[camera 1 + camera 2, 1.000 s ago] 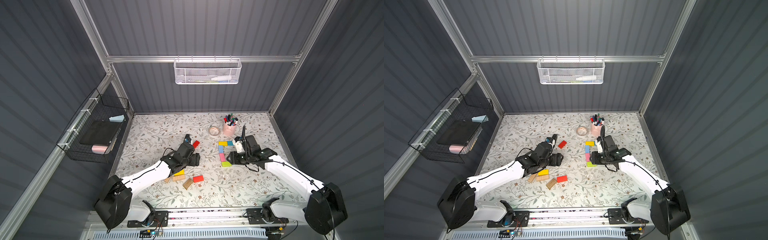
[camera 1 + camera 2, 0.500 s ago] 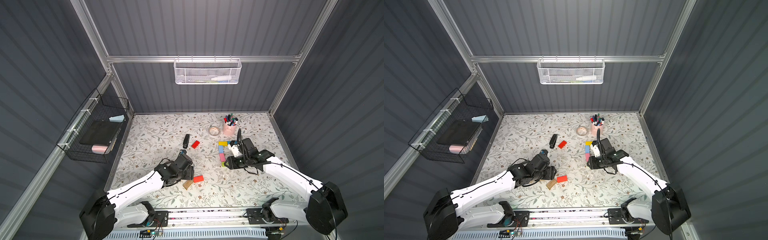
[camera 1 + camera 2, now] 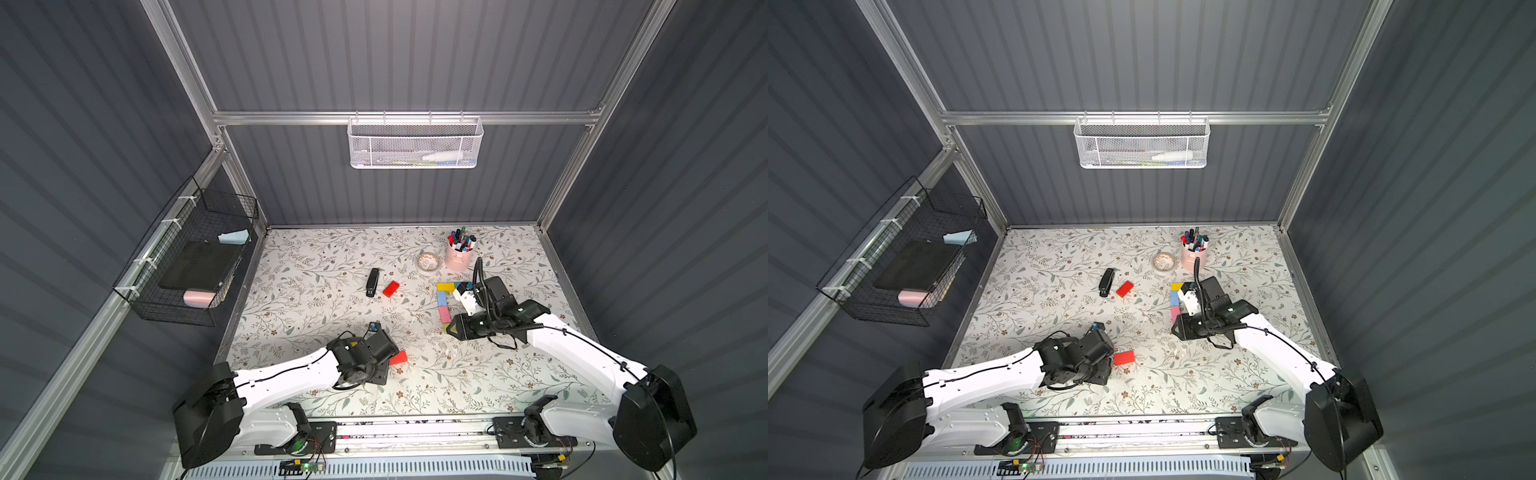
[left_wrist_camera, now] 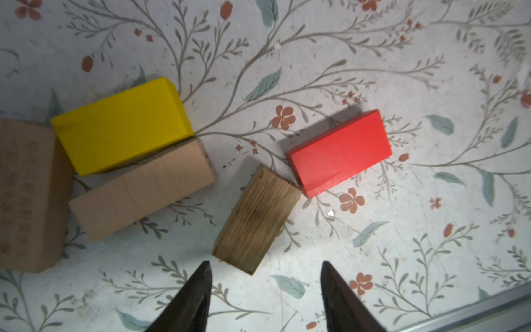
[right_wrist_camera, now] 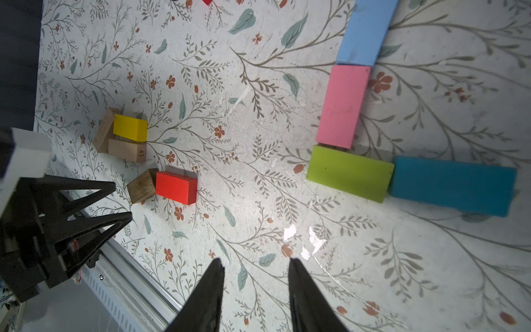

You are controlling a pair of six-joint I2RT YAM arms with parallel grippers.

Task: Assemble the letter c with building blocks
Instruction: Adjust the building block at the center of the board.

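Several building blocks form a partial letter at the right: a yellow block (image 3: 444, 286), a blue block (image 5: 365, 31), a pink block (image 5: 342, 106), a lime green block (image 5: 349, 172) and a teal block (image 5: 454, 185). My right gripper (image 5: 255, 263) hovers open and empty in front of the green one. Near the front lie loose blocks: yellow (image 4: 120, 126), two of pale wood (image 4: 140, 189), dark wood (image 4: 255, 218) and red (image 4: 340, 152). My left gripper (image 4: 265, 268) is open and empty, just short of the dark wood block's end. Another red block (image 3: 391, 289) lies mid-table.
A black stapler (image 3: 372, 282) lies beside the far red block. A tape roll (image 3: 428, 262) and a pink pen cup (image 3: 459, 257) stand behind the letter. The table's metal front rail (image 4: 488, 304) runs close to the left gripper. A wire basket (image 3: 187, 266) hangs on the left wall.
The left arm has drawn back from the stapler area to the loose blocks at the front, its jaws narrowing. The right gripper has moved only slightly, staying by the letter's near end.
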